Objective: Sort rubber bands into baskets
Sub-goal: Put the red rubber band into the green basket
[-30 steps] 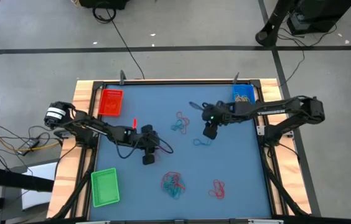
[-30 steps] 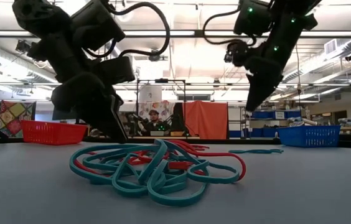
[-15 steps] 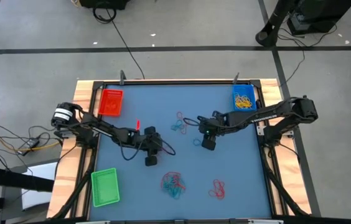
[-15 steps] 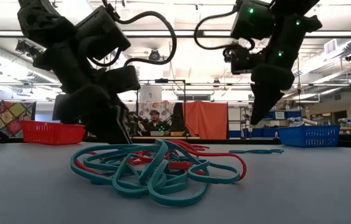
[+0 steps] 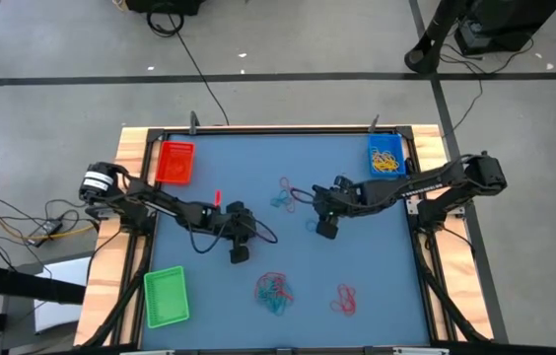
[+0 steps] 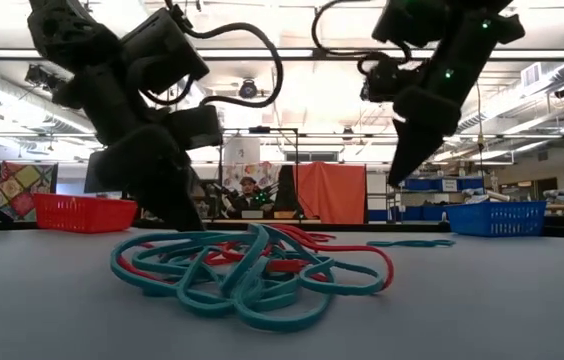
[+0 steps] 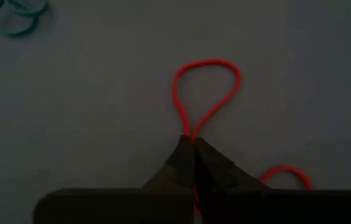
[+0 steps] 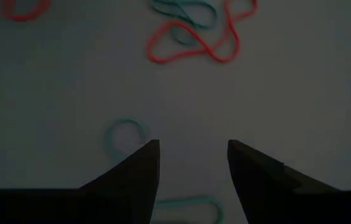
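Observation:
My left gripper (image 5: 240, 254) (image 7: 192, 140) is low over the table's left middle, shut on a red rubber band (image 7: 205, 87). My right gripper (image 5: 325, 231) (image 8: 193, 146) is open and empty over the table's middle. Loose teal bands lie under it, one beside a fingertip (image 8: 126, 134) and one between the fingers (image 8: 188, 205). A red basket (image 5: 175, 163) stands at the far left. A blue basket (image 5: 386, 155) with yellow bands stands at the far right. A green basket (image 5: 167, 296) stands at the near left. My left gripper pinches the red band between its two fingertips at the narrow neck of its loop (image 7: 188, 134). The fingers come from above, pointing down. The open loop sticks out past the tips, and another bit of the band (image 7: 285, 174) shows beside one finger. Whether it lies on the table, I cannot tell.
A tangle of red and teal bands (image 5: 275, 291) (image 6: 252, 270) lies at the near middle. A red band (image 5: 344, 299) lies to its right. More red and teal bands (image 5: 283, 194) (image 8: 194, 31) lie at the far middle. A red bit (image 5: 216, 197) shows by the left arm.
My right gripper has moved toward the table's near edge and a little left, and stands over the loose teal bands, still open. My left gripper has closed and moved down slightly.

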You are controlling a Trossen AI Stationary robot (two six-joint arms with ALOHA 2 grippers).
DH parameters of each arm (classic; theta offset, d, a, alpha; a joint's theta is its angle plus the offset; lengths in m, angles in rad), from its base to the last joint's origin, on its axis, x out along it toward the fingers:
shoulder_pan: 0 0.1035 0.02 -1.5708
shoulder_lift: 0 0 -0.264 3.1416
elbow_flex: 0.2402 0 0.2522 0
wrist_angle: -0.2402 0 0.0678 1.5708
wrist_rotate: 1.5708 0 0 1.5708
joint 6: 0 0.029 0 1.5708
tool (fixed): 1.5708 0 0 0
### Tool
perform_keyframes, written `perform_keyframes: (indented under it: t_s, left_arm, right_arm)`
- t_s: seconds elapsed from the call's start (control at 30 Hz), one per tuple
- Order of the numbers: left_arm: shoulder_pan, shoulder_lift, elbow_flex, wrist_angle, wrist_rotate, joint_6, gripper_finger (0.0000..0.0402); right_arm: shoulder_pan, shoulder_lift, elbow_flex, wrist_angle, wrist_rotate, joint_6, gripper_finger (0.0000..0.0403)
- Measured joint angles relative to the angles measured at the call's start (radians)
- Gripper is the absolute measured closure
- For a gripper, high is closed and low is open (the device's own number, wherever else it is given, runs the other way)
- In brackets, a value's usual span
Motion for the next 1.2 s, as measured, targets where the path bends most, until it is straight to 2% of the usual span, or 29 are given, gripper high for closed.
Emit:
perform_keyframes:
  t_s: [0.17,0.27,0.4,0.63,0.77,0.87,1.0,1.2]
  left_arm:
    - [-0.031,-0.121,0.053,-0.200,-0.036,-0.066,0.0400]
    - [-0.072,-0.190,0.099,-0.384,-0.080,-0.132,0.0400]
    - [-0.147,-0.259,0.182,-0.576,-0.088,-0.237,0.0400]
    - [-0.326,-0.295,0.367,-0.978,-0.003,-0.536,0.0401]
    - [-0.441,-0.293,0.464,-1.143,0.062,-0.734,0.0401]
    - [-0.520,-0.294,0.511,-1.206,0.098,-0.882,0.0401]
    - [-0.609,-0.291,0.516,-1.233,0.158,-1.062,0.0401]
    - [-0.694,-0.222,0.513,-1.269,0.238,-1.231,0.0401]
  right_arm:
    - [0.042,0.000,0.000,0.043,-0.011,-0.018,0.0205]
    - [0.061,0.000,0.000,0.045,0.008,-0.018,0.0208]
    - [0.072,0.000,0.000,0.068,0.032,-0.020,0.0209]
    - [0.082,0.000,0.001,0.091,0.031,-0.022,0.0210]
    - [0.094,0.000,0.001,0.090,0.031,-0.028,0.0212]
    - [0.110,0.000,0.001,0.089,0.029,-0.040,0.0213]
    - [0.132,0.000,0.001,0.070,0.006,-0.056,0.0212]
    - [0.161,0.000,0.001,0.013,0.013,-0.065,0.0214]
